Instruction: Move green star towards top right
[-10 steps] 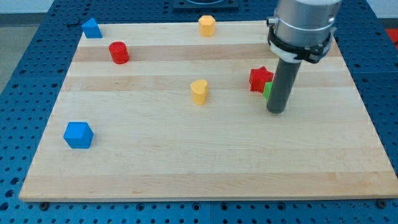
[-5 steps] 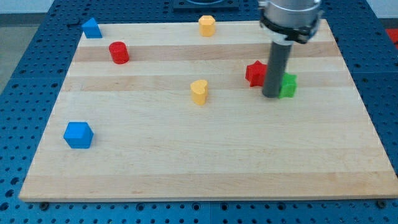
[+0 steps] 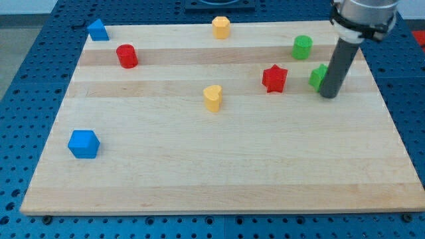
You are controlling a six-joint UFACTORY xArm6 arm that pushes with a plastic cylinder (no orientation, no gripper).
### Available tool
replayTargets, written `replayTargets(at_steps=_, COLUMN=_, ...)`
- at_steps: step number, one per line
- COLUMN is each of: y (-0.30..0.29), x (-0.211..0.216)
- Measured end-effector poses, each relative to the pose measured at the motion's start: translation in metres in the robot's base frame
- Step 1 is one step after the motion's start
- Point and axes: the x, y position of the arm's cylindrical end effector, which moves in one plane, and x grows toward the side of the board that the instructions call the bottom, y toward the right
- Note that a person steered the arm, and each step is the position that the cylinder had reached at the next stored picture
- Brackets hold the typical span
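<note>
Because my tip point(image 3: 329, 95) carries no fingers, nothing is grasped: it stands on the worktop point(image 3: 219, 172), touching the green star point(image 3: 317, 78) on the view's right, apparently pushing.

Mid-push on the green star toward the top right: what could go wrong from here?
1. The green star is partly hidden behind my tip, so it may slip sideways unnoticed.
2. The green cylinder sits just up-left of it; a drifting push could knock it.
3. The board's right edge is near; overshoot could drop the star.
</note>
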Motion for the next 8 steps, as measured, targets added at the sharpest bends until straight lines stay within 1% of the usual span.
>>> replayTargets(at_steps=1, y=0.001, x=-0.036)
replayTargets(at_steps=2, y=0.010, x=-0.031)
replayTargets(at_steps=3, y=-0.012, x=-0.024)
replayTargets(at_steps=4, y=-0.029, x=-0.046)
replayTargets(at_steps=5, y=-0.027, x=-0.056)
replayTargets(at_steps=7, y=0.018, x=-0.054)
replayTargets(at_steps=8, y=0.028, x=-0.057)
